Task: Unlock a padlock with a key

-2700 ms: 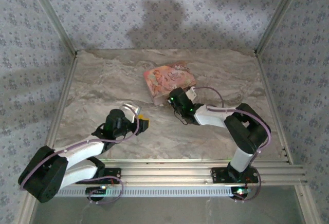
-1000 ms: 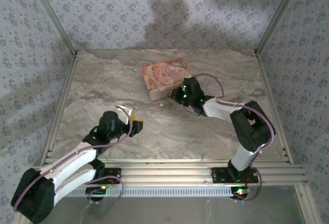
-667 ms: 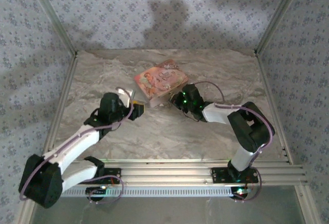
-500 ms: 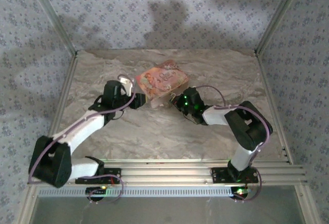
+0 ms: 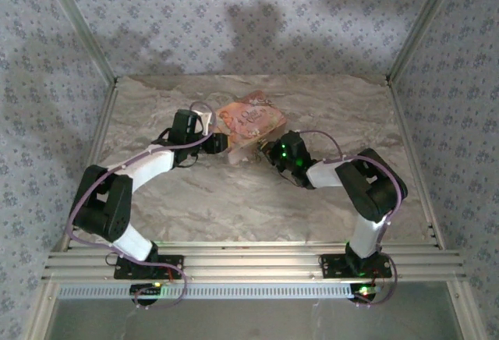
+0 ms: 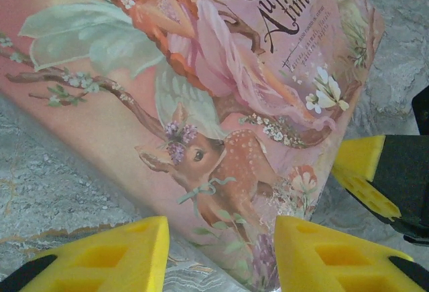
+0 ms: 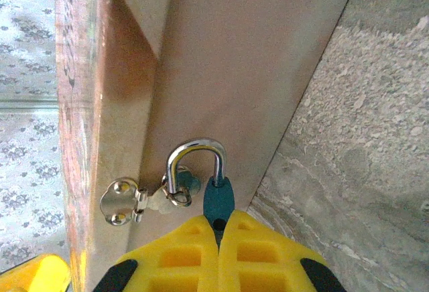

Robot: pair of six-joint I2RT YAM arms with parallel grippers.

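- The padlock (image 7: 216, 185) hangs by its silvery shackle (image 7: 196, 143) from a small hasp (image 7: 123, 203) on the side of the box (image 7: 255, 57), on the side facing the right arm.
- It looks like hard, smooth metal. I judge it light, stiff and probably slippery, and free to swing on the hasp. It is best steadied by its blue part (image 7: 218, 205) rather than the round shackle.
- The right fingers (image 7: 181, 255) are closed tight on that blue part. I cannot tell whether it is the lock body or a key head.
- The box looks like light card and may slide or tip if the padlock is tugged.
- The left fingers (image 6: 114, 255) stand apart at the box's printed lid, with its near edge between them. I cannot tell whether they touch it.
- The box rests on the marbled bench (image 5: 234, 200), between both arms.
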